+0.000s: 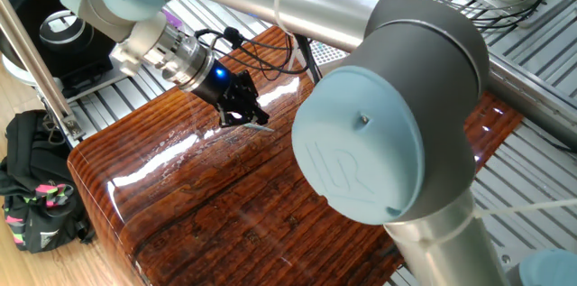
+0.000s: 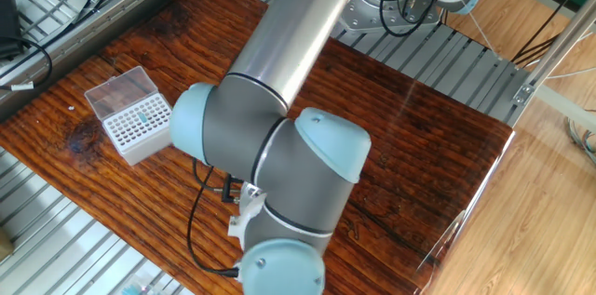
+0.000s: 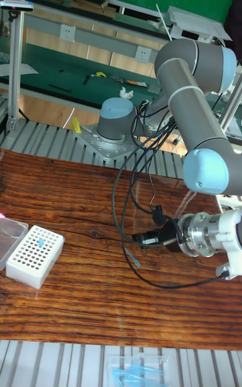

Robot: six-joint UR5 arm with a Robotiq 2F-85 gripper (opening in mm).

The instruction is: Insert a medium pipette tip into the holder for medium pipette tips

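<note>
The medium pipette tip point(image 1: 261, 127) lies flat on the glossy wooden table point(image 1: 270, 205), a thin greyish sliver. My gripper point(image 1: 242, 117) is down at the table right over the tip's left end, its black fingers a little apart and tilted. In the tall fixed view the gripper point(image 3: 140, 239) points left, low over the wood. The holder for medium pipette tips point(image 2: 137, 127) is a white block with a hole grid and a clear lid point(image 2: 115, 91), far from the gripper; it also shows as the white block point(image 3: 33, 256) at the left. My arm hides the gripper in the other fixed view.
A black round device point(image 1: 59, 20) and a black bag point(image 1: 36, 196) sit left of the table. Slatted metal bench point(image 2: 56, 230) surrounds the wood. A clear packet with blue tips point(image 3: 138, 363) lies at the front edge. Cables point(image 3: 131, 185) loop over the table.
</note>
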